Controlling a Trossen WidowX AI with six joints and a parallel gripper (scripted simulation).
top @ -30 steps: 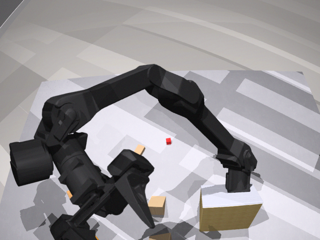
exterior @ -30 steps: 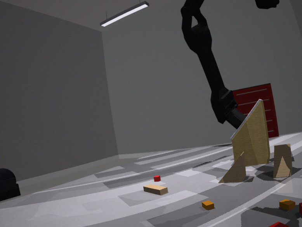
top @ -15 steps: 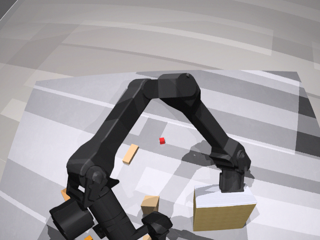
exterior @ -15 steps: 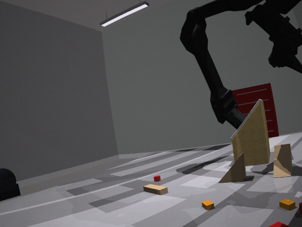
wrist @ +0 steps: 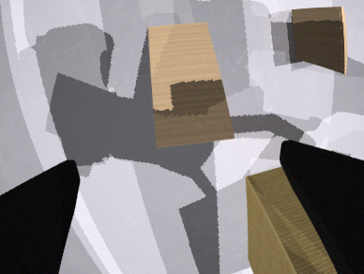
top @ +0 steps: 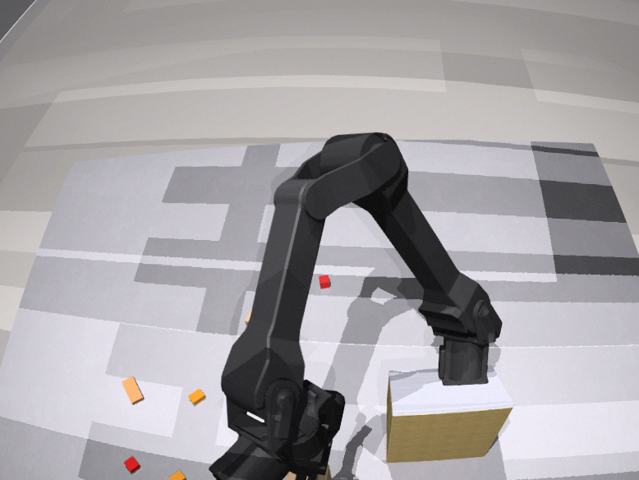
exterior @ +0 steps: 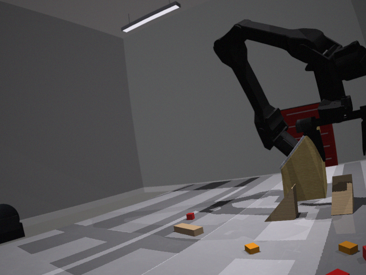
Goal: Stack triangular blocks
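Observation:
One triangular block [exterior: 342,202] [wrist: 183,56] stands on the table, its broad face partly shaded; a sliver shows at the bottom of the top view. The other triangular block [exterior: 285,208] [wrist: 319,42] stands apart from it, nearer the red cube, its sloped face descending left in the exterior view; the arm hides it in the top view. My gripper [wrist: 181,160] [exterior: 344,157] is open and empty, above the table, its fingers wide apart. In the wrist view the first block lies just beyond the fingertips, between their lines.
The wooden pedestal [top: 443,436] [exterior: 304,177] [wrist: 267,220] bearing the arm base stands near both triangular blocks. A red cube [top: 324,281] [exterior: 190,215], a tan slab [exterior: 188,229], another tan slab [top: 132,390], orange blocks [top: 196,396] [exterior: 251,248] and another red block [top: 131,464] lie about.

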